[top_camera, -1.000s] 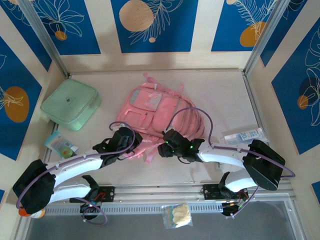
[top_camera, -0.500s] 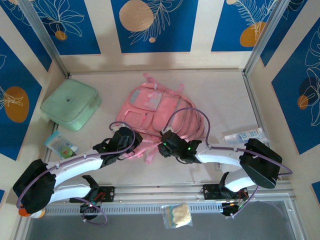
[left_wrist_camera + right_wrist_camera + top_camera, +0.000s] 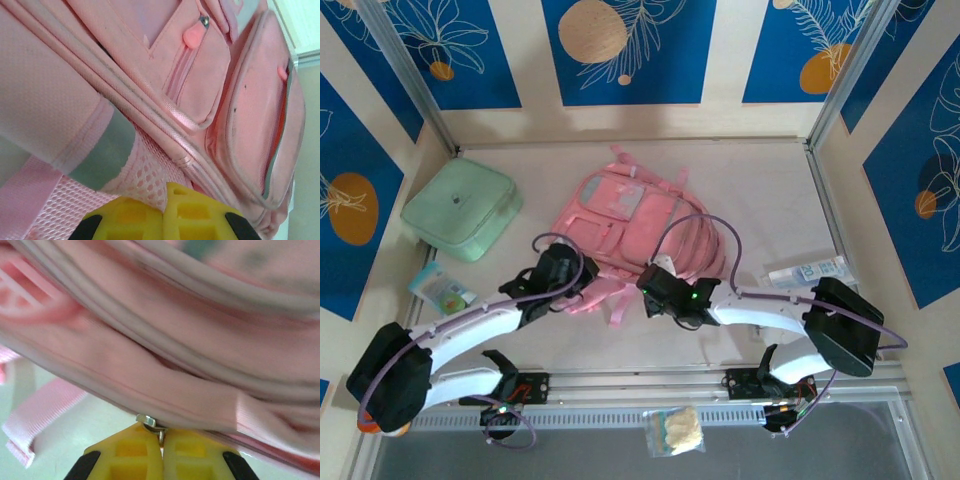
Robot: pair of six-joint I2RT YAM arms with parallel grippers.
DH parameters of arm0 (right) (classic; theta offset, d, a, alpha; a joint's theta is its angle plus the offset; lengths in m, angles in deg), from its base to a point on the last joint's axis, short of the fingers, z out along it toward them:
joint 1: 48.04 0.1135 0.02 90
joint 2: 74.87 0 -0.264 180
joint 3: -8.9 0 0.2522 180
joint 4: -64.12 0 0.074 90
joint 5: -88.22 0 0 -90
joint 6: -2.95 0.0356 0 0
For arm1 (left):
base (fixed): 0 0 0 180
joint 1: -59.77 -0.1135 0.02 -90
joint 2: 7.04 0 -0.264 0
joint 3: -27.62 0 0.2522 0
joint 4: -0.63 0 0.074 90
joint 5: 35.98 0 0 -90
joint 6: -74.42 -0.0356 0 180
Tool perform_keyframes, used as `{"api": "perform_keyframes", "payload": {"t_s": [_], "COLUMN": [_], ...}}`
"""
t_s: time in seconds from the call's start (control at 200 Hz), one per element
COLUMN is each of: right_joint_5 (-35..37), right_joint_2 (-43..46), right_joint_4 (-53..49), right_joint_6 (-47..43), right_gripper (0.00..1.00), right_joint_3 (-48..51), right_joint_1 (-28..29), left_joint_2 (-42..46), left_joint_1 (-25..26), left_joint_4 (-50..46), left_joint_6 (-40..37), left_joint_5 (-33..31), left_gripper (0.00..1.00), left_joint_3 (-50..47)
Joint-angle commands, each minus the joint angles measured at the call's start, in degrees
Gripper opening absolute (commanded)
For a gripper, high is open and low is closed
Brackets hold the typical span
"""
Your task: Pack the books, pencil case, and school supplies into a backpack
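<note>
The right pincer (image 3: 162,440) is closed on a small metal zipper pull (image 3: 150,421), gripping it only by the very tips. That thin hold is the main risk: a pull angled away from the zip line would probably let the tab slip free, or drag the whole pink backpack (image 3: 640,215) across the worktop (image 3: 760,190) instead of opening it. The left pincer (image 3: 163,194) is pressed shut at the mesh side pocket (image 3: 145,175) and appears to pinch a fold of it. Soft mesh may stretch or pull loose, so it is a weak anchor. A loose pink strap (image 3: 37,412) hangs near the pull and could snag.

The backpack lies flat mid-worktop, its near edge between the two pincers. A mint green pouch (image 3: 460,208) sits well to the left, with a small packet (image 3: 440,288) nearer the left arm. Another packet (image 3: 805,272) lies at the right. None of them blocks the zip.
</note>
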State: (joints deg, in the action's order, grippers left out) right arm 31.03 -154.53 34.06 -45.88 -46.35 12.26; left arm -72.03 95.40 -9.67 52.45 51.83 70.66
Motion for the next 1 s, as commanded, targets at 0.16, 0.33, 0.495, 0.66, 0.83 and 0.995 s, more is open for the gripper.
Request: {"api": "perform_keyframes", "payload": {"t_s": [0.16, 0.33, 0.495, 0.66, 0.83, 0.995], "right_joint_5": [-1.4, -13.05, -16.45, -16.29, -14.78, -13.84], "right_joint_2": [9.49, 10.76, 4.49, 2.67, 2.05, 1.92], "right_joint_4": [-23.16, -13.47, -10.99, -10.68, -11.26, -12.38], "right_joint_6": [4.14, -3.88, -5.11, -2.83, -0.99, -1.41], "right_gripper": [0.0, 0.0, 0.0, 0.0, 0.0, 0.0], "right_joint_3": [-0.84, -2.43, -7.37, -7.73, -7.6, -8.23], "right_joint_1": [-6.37, -5.28, -5.76, -7.49, -7.08, -6.41], "left_joint_2": [-8.22, -15.2, -18.63, -12.66, -4.77, -2.05], "left_joint_1": [-15.82, -17.7, -21.92, -21.38, -12.06, 1.97], "left_joint_4": [5.78, 2.12, 0.56, -3.61, -3.9, 5.1], "left_joint_6": [-8.87, -14.7, -20.62, -20.82, -8.8, 3.59], "left_joint_5": [13.06, 15.39, 19.29, 16.23, 12.04, 3.39], "left_gripper": [0.0, 0.0, 0.13, 0.45, 0.61, 0.73], "left_joint_3": [9.2, 18.27, 22.24, 17.45, 8.6, 2.2]}}
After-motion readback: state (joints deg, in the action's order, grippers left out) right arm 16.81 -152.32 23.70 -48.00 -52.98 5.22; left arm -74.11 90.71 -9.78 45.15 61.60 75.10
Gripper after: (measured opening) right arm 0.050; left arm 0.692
